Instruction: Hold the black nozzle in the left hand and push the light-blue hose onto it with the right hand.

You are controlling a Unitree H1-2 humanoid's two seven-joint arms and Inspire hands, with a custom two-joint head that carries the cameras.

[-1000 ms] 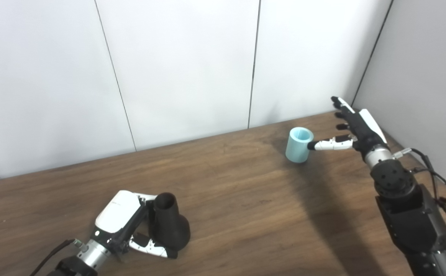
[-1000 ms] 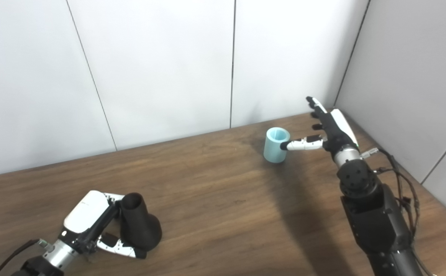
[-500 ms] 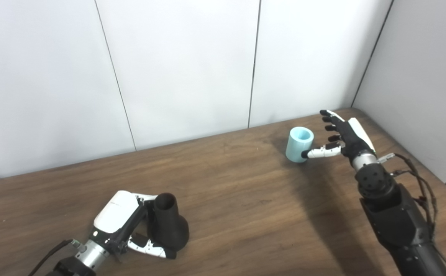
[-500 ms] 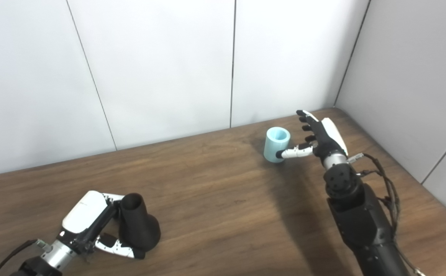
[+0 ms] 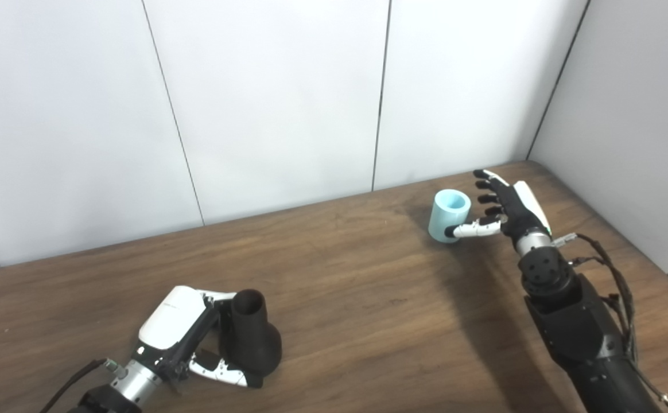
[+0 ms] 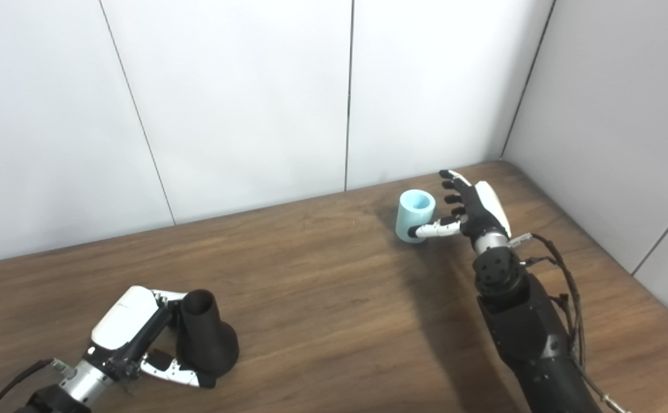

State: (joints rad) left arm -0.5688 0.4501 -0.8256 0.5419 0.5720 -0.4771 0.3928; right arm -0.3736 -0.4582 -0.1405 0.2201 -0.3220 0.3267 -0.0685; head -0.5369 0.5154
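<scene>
The black nozzle (image 5: pixel 251 334) hides most of the left hand (image 5: pixel 187 338)'s fingers behind it, so how tightly they press cannot be told. Whether the right hand (image 5: pixel 506 209)'s thumb actually touches the light-blue hose (image 5: pixel 447 216) is unclear. Both arms are cut off by the bottom edge.

Both head cameras looked down and forward from above the near edge of the wooden counter (image 5: pixel 368 298), facing the white panelled wall (image 5: pixel 265 103) behind it and the grey side wall (image 6: pixel 615 115) at the right. They sat side by side, so the two views shared nearly the whole scene. The right eye view showed everything shifted leftward, with more of the grey wall and the counter's right edge. Neither was close: the counter filled the lower half, and both arms entered from the bottom edge.
</scene>
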